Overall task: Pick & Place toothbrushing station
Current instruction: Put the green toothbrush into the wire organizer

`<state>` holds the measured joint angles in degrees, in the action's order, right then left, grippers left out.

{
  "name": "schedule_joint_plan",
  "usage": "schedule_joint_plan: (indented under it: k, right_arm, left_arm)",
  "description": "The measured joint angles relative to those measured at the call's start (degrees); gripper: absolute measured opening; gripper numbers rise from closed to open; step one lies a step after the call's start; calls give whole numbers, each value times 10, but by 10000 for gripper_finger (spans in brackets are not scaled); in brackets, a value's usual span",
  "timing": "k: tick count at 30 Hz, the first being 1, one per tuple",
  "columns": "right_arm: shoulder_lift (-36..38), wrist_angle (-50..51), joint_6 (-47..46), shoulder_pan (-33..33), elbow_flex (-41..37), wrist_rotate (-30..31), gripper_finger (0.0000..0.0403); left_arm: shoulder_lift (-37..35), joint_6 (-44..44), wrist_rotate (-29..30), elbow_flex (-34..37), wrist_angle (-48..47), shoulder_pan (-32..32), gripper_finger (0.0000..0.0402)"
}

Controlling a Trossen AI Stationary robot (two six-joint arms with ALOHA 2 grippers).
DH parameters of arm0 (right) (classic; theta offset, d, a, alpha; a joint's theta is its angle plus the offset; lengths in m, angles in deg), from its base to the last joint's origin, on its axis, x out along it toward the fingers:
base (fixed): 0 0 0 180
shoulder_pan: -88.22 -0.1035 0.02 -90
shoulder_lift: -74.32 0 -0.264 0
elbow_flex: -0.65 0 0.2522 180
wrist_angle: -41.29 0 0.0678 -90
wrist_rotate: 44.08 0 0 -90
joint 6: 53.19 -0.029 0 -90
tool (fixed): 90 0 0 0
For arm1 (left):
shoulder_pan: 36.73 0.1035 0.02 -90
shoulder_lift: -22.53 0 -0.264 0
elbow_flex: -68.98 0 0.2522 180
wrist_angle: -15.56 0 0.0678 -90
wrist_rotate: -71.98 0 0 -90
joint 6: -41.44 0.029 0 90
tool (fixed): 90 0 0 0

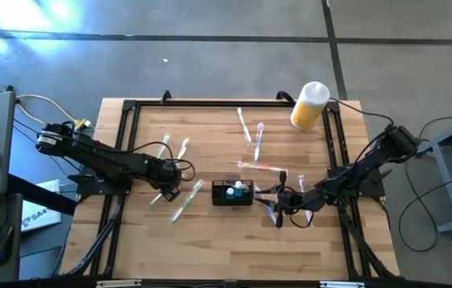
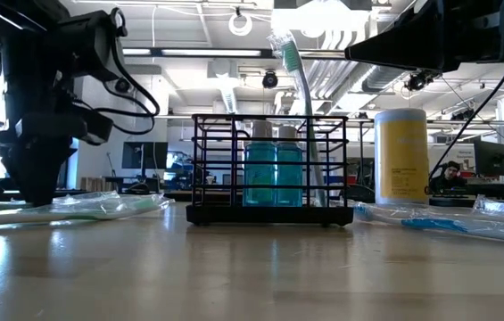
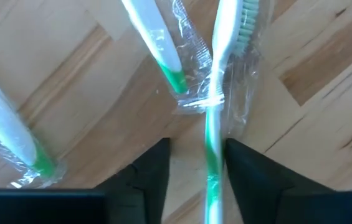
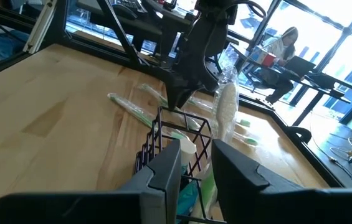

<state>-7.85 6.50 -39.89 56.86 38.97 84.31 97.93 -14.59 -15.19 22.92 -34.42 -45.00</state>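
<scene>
My left gripper (image 3: 194,186) straddled a wrapped green toothbrush (image 3: 216,112), jaws apart, unclamped; slippery wrap risked slipping. My right gripper (image 4: 194,168) hovered beside the caddy (image 1: 233,194) mid-counter, its grip unclear.

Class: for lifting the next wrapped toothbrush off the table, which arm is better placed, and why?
Left. The left gripper is down at the table, jaws straddling a wrapped green toothbrush. The right gripper sits beside the wire caddy.
</scene>
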Motion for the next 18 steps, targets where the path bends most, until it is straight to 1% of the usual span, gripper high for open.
schedule_joint_plan:
  k: [3,7,8,9,14,18]
  right_arm:
    - [0,0,0,0,0,0,82]
    - [0,2,0,0,0,0,82]
    - [0,3,0,0,0,0,82]
    - [0,3,0,0,0,0,82]
    - [0,4,0,0,0,0,82]
    - [0,4,0,0,0,0,82]
  left_arm:
    - [0,0,1,1,-4,0,97]
    - [0,0,2,1,-9,0,28]
    - [0,1,2,1,-10,0,17]
    - [0,0,2,1,-11,0,13]
    - [1,1,1,-8,-17,0,21]
    - [4,16,0,-38,-23,0,8]
